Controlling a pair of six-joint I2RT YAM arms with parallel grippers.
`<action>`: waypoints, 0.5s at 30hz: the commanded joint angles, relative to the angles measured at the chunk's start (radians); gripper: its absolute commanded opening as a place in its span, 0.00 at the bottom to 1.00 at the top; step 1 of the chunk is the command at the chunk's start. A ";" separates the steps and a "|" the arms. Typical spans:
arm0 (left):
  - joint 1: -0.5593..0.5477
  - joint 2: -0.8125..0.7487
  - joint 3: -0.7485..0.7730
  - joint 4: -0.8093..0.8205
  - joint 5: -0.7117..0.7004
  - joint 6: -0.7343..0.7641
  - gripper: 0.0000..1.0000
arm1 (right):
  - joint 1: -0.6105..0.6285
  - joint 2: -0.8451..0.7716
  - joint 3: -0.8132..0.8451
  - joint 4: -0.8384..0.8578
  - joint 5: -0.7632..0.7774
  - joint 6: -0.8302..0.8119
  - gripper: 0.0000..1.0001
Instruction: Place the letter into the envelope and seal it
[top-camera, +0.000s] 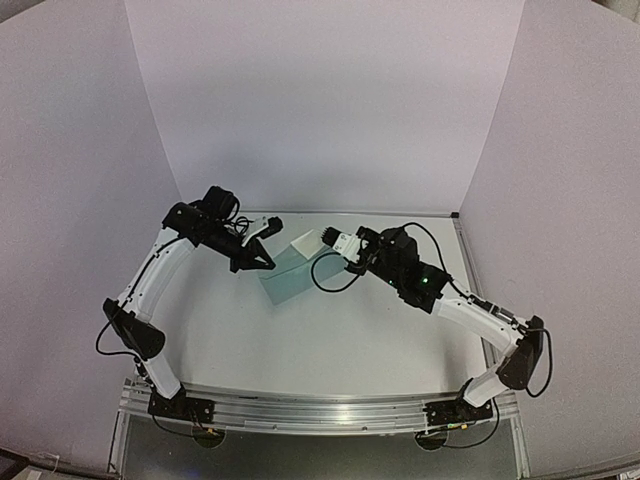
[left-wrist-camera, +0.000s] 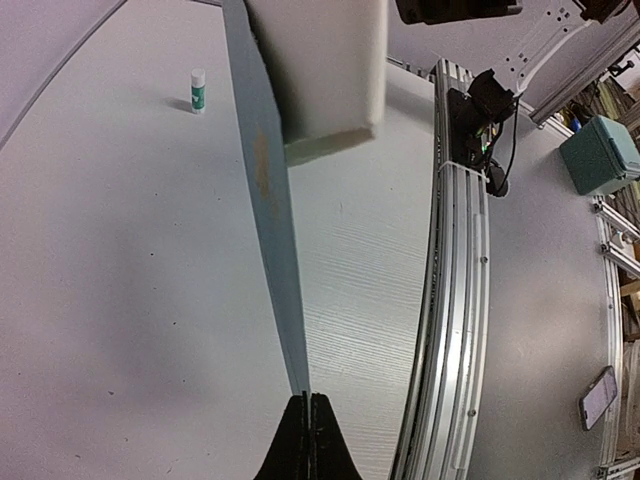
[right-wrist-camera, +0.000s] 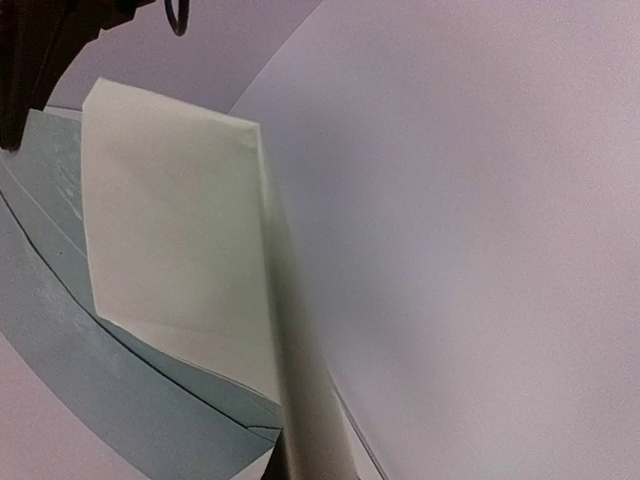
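A white tabletop (top-camera: 300, 340) boxed in by pale lavender walls, where 2 robot arms meet above the middle. The left fingers (left-wrist-camera: 306, 440), pressed tightly together, pinch the edge of a flat teal blue-green paper envelope (top-camera: 288, 278) and hold it up at a tilt. The left wrist view sees it almost edge-on. The right fingers (top-camera: 326, 239), at the envelope's far upper corner, are closed on a cream rectangular paper letter (top-camera: 303, 243). In the right wrist view they barely show. In that view the letter's lower edge sits in plain view in front of the teal envelope, and the sheet is not yet inside. A small white glue stick (left-wrist-camera: 198, 90) with a green label stands upright on the tabletop, well apart from the envelope.
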 joint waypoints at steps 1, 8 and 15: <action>-0.006 -0.056 -0.018 -0.068 0.040 -0.060 0.00 | 0.006 -0.010 0.003 0.099 0.066 0.053 0.00; -0.006 -0.078 -0.029 0.020 0.092 -0.218 0.00 | 0.007 -0.026 -0.056 0.129 0.071 0.005 0.00; -0.006 -0.075 -0.028 0.041 0.139 -0.272 0.00 | 0.018 -0.010 -0.056 0.145 0.094 -0.002 0.00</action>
